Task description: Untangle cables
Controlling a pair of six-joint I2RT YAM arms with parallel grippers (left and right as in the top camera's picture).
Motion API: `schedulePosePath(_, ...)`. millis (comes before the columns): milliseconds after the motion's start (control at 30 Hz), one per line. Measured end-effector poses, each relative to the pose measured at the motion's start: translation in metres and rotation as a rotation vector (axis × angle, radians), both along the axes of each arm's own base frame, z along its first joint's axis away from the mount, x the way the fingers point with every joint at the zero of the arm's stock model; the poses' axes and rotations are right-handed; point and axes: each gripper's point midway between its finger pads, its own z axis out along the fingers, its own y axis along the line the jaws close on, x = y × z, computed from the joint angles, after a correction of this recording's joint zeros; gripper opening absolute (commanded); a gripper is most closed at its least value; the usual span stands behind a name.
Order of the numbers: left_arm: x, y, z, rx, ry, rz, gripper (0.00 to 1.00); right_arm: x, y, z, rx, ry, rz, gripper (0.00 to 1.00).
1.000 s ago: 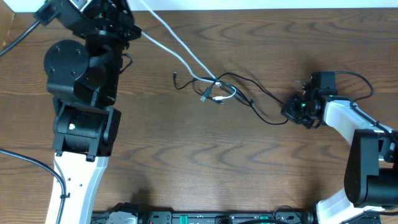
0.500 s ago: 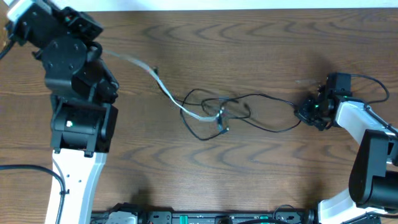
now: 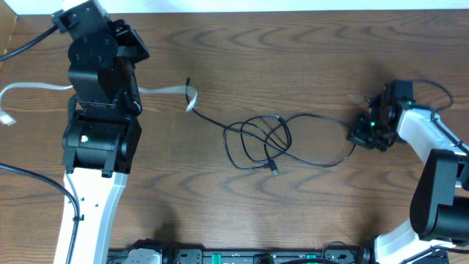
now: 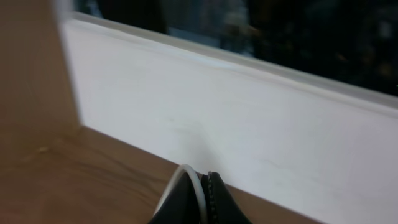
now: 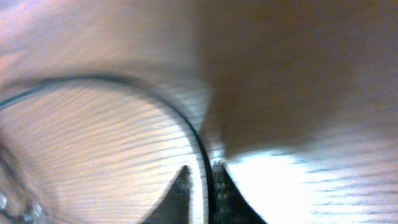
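Observation:
The white cable runs from a plug at the far left, behind my left arm, to a free end near the table's middle, apart from the black one. My left gripper is shut on the white cable, facing the white back wall; the overhead view hides it under the arm. The black cable lies in loose loops mid-table and leads right to my right gripper. In the right wrist view the right gripper stands narrowly open. The black cable passes between its fingertips against the right one.
The left arm's body covers the table's left side. A white wall borders the back edge, with a wooden side panel at the far left corner. Thick black arm wires trail at the left.
My left arm swung left with the white cable, which slid out of the black loops and now lies apart. The black loops settled mid-table. The right jaws parted slightly.

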Motion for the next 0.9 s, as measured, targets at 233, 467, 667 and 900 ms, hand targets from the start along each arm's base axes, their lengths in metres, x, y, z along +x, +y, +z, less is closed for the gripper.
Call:
schedulePosePath(233, 0.005, -0.044, -0.005, -0.062, 0.015, -0.252, 0.07, 0.057, 0.064, 0.076, 0.073, -0.248, 0.308, 0.57)
schedulePosePath(467, 0.000, -0.081, -0.008, -0.178, 0.032, -0.452, 0.07, 0.063, 0.115, 0.109, 0.095, -0.351, 0.526, 0.99)
schedulePosePath(667, -0.003, -0.098, 0.003, -0.244, -0.004, -0.528, 0.07, 0.084, 0.116, 0.164, 0.055, -0.478, 0.606, 0.99)
schedulePosePath(900, -0.001, -0.101, 0.031, -0.366, -0.110, -0.541, 0.07, 0.091, 0.124, 0.196, 0.050, -0.569, 0.682, 0.99)
